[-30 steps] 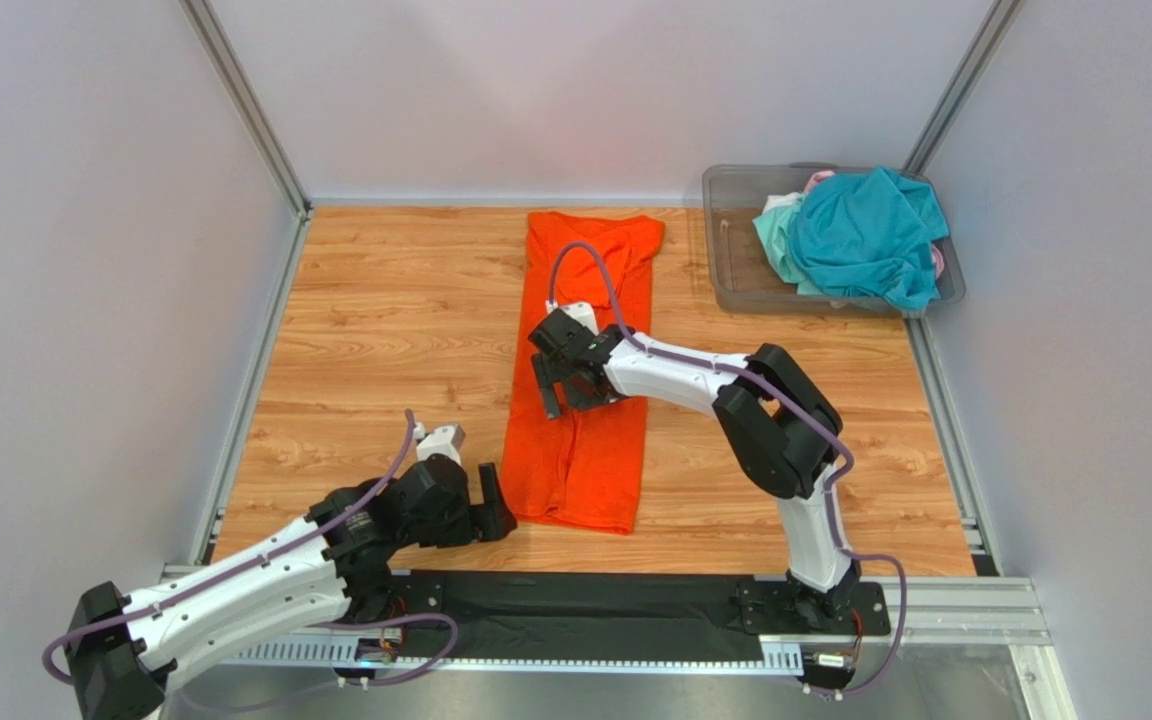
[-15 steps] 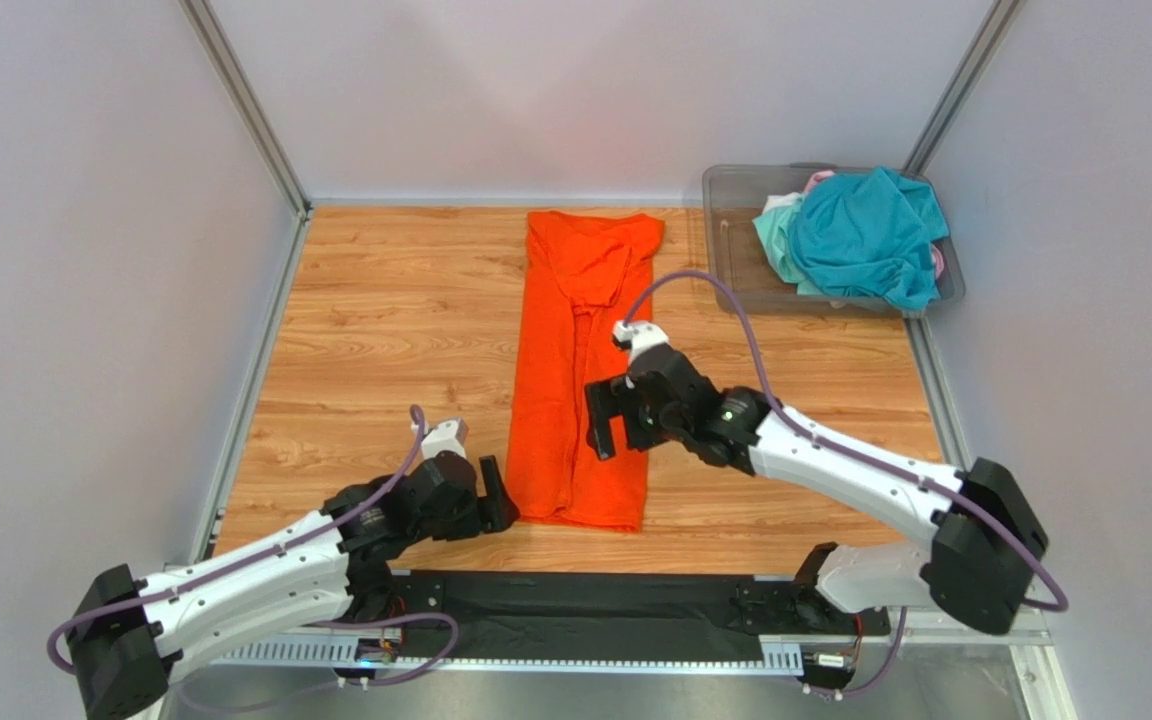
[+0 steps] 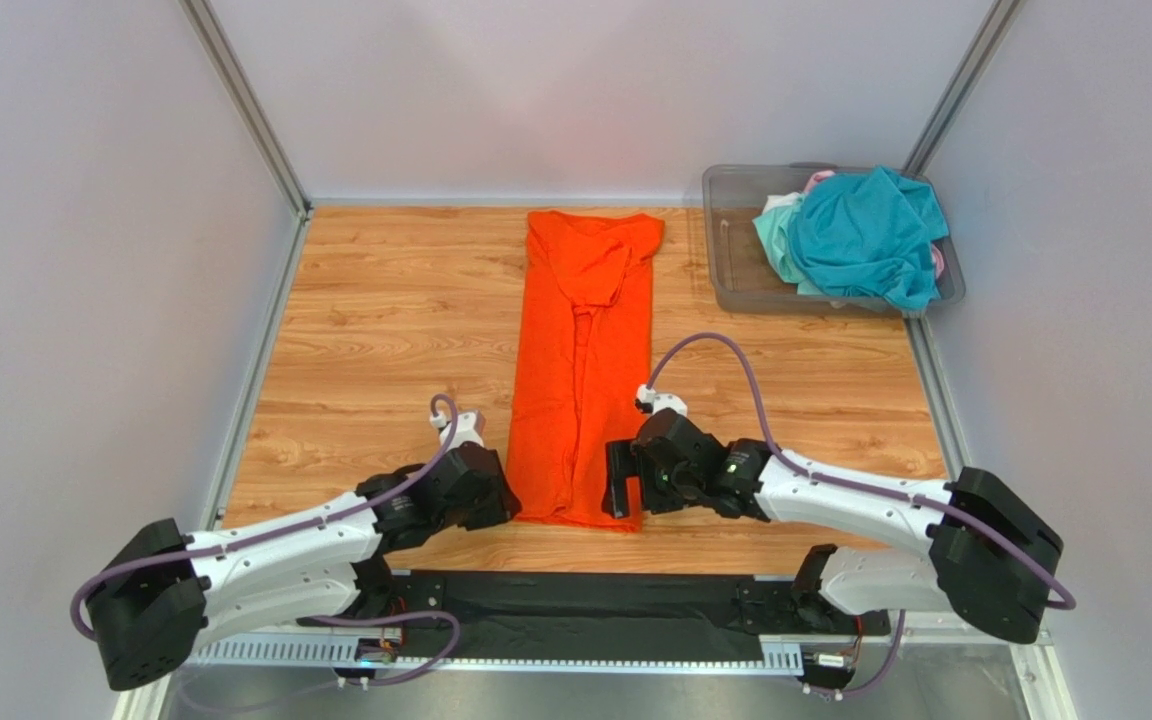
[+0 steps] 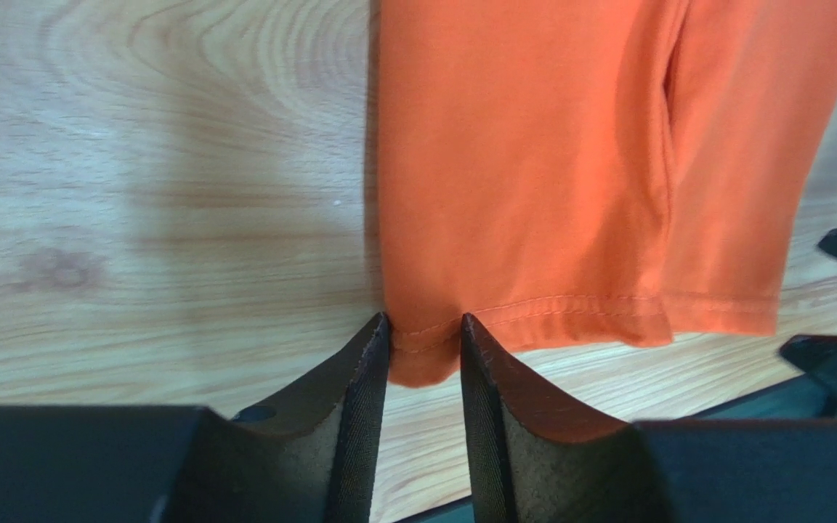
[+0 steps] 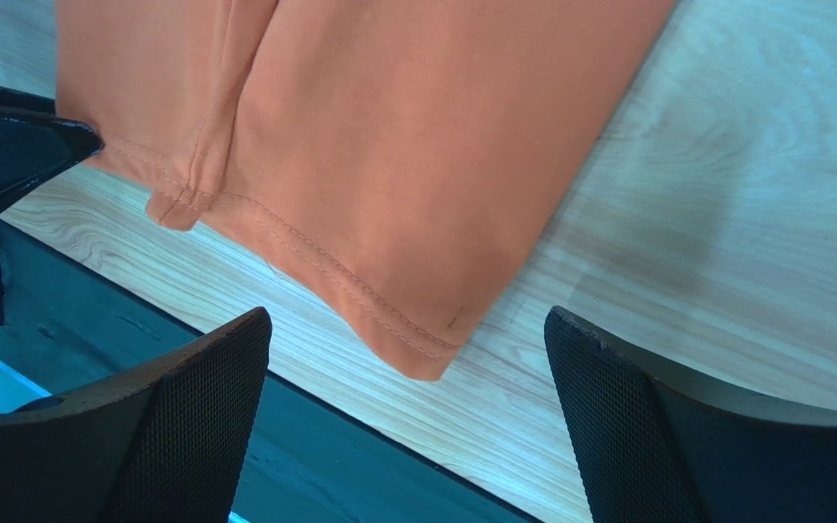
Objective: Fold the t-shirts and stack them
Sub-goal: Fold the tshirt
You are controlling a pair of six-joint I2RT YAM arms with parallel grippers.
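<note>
The wooden desk carries an orange shirt, laid flat in a long folded strip. One near hem corner lies between the left pincer fingers, the other below the right pincer. A bin stands well beyond the right pincer.

White arms w/ black joints, purple cables.

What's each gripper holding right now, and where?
Left gripper is closing on the orange t-shirt at its near-left hem corner; right gripper is open, holding nothing.
</note>
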